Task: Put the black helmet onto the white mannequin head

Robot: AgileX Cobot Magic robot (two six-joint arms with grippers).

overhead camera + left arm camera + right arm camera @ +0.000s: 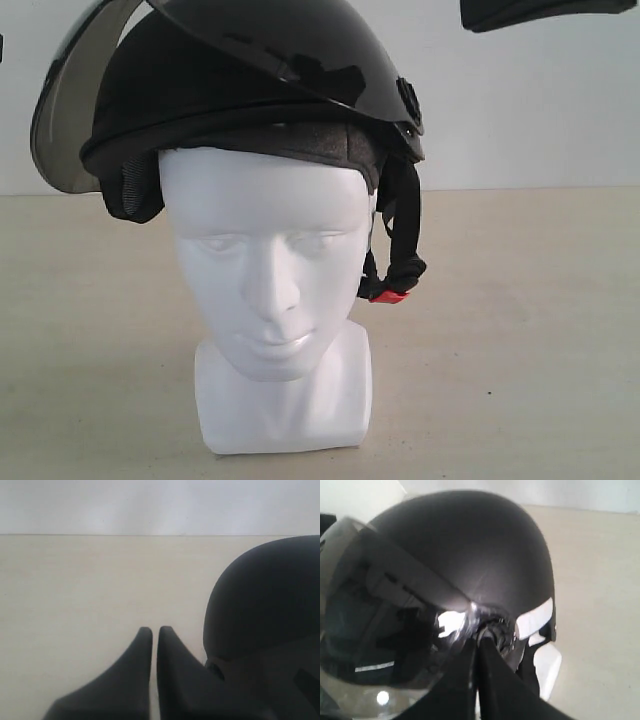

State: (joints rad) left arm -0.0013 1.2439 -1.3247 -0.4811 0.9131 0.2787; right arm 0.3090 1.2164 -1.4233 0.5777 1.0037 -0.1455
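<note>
The white mannequin head (270,260) stands upright on its block base on the tabletop (520,350), well forward of the far edge, its face turned toward the exterior camera. The black helmet (180,85) sits on top of the head, tilted, with its padded lining resting across the forehead. The tinted visor (310,50) is raised above the shell. The chin strap (405,240) hangs loose down one side of the head, and its red buckle (389,296) dangles beside the jaw. The right gripper (478,641) has its fingers pressed together at the visor's pivot on the side of the helmet; whether they pinch anything there cannot be told. The left gripper (151,631) is over bare tabletop just beside the helmet, its fingers closed with only a thin slit between them, holding nothing.
</note>
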